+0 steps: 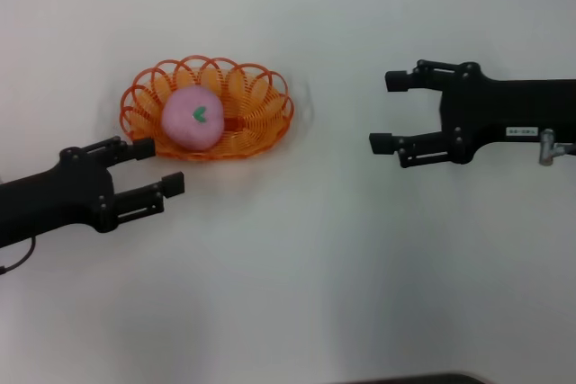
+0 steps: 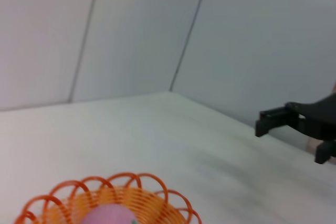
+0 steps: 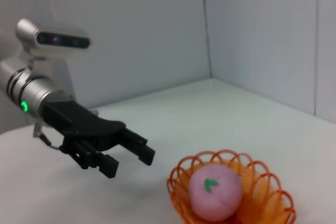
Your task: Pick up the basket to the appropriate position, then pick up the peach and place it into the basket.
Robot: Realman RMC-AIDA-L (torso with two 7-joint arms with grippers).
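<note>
The left hand (image 1: 160, 166) reaches in from the left edge of the head view, its arm cut off by the frame. Its two black fingers are spread and hold nothing; the upper fingertip lies just beside the near-left rim of the orange wire basket (image 1: 261, 123), and whether it touches the wire cannot be told. In the right wrist view the same left hand (image 3: 128, 159) hovers apart from the basket (image 3: 262, 195), with a silver wrist section and a camera behind it.

The basket sits on the white desk (image 1: 315, 267), left of centre and toward the far side. The pink peach (image 1: 192, 118) rests inside it, on the left part, its green leaf mark facing up. In the left wrist view only the far scalloped rim of the basket (image 2: 131, 182) and a sliver of the peach (image 2: 107, 217) show, the rest cut off by the frame edge.

The right hand (image 1: 389, 111) hangs over bare desk well to the right of the basket, fingers parted and empty, pointing left. In the left wrist view that right hand (image 2: 294, 129) is partly cut off.
</note>
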